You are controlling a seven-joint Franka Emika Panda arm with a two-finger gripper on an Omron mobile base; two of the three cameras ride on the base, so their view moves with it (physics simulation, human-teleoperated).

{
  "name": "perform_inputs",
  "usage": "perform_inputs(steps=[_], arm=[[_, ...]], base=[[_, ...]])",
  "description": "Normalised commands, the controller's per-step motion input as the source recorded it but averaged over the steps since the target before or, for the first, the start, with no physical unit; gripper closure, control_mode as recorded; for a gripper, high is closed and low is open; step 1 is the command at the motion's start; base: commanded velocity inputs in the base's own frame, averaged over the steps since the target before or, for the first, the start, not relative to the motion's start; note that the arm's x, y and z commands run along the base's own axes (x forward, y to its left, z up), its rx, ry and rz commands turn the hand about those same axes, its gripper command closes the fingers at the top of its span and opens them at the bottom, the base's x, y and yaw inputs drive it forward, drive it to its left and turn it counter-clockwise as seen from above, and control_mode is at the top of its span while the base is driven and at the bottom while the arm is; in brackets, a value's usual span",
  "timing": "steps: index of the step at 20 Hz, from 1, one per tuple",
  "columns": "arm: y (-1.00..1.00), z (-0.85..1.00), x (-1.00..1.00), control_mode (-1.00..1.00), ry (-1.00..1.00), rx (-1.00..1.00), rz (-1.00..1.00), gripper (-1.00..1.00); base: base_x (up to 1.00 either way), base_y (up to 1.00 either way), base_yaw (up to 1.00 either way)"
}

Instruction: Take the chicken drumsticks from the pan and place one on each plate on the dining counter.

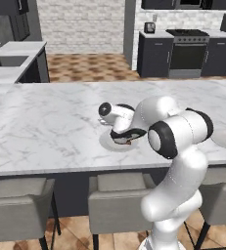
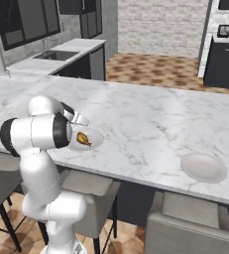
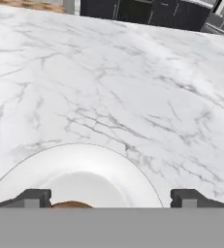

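My fingers [image 3: 37, 197] stand wide apart, one tip at each lower corner of the hand view, and nothing is clamped between them. Just below the gap, at about 6 o'clock, a sliver of brown shows: the drumstick [image 2: 84, 139], lying on the near plate [image 3: 84, 169] rather than in my grip. So I judge the first drop is made — one piece delivered, one plate served.

The second plate [image 2: 203, 167] sits well apart along the dining counter [image 2: 150, 119], off at about 3 o'clock from the first in the right base view, and it is bare. The next move, as I read it, calls for lifting straight up clear of the meat without nudging it, then going back to fetch the other drumstick; I see no pan or second piece here, so the base will probably have to drive.

The right base view gives what the others withhold: the whole drumstick, golden-brown, resting inside the plate's rim, plus the bare plate further along. The left base view hides most of the near plate behind my wrist and forearm — only its left and lower part shows, with a bit of the drumstick. The hand view alone shows how far my tips are spread.
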Motion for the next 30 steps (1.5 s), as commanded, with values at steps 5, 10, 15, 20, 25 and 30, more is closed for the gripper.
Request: perform_inputs(steps=[5,10,15,20,25,30], arm=[[-0.25,1.0,-0.51,-1.0,-0.24,0.19,0.0,-1.0],[-0.31,1.0,-0.98,-1.0,-0.01,0.24,0.0,-1.0],[-0.47,1.0,-1.0,-1.0,-0.08,0.28,0.0,-1.0],[-0.45,0.98,-1.0,-1.0,-0.03,0.34,0.0,-1.0],[-0.34,0.57,-1.0,-1.0,0.0,0.35,-0.03,-1.0],[-0.05,0.12,-1.0,-1.0,0.03,0.13,-0.05,-1.0]], base=[[0.0,0.0,0.0],[0.0,0.0,0.0],[0.0,0.0,0.0],[0.0,0.0,0.0],[0.0,0.0,0.0],[0.0,0.0,0.0]])
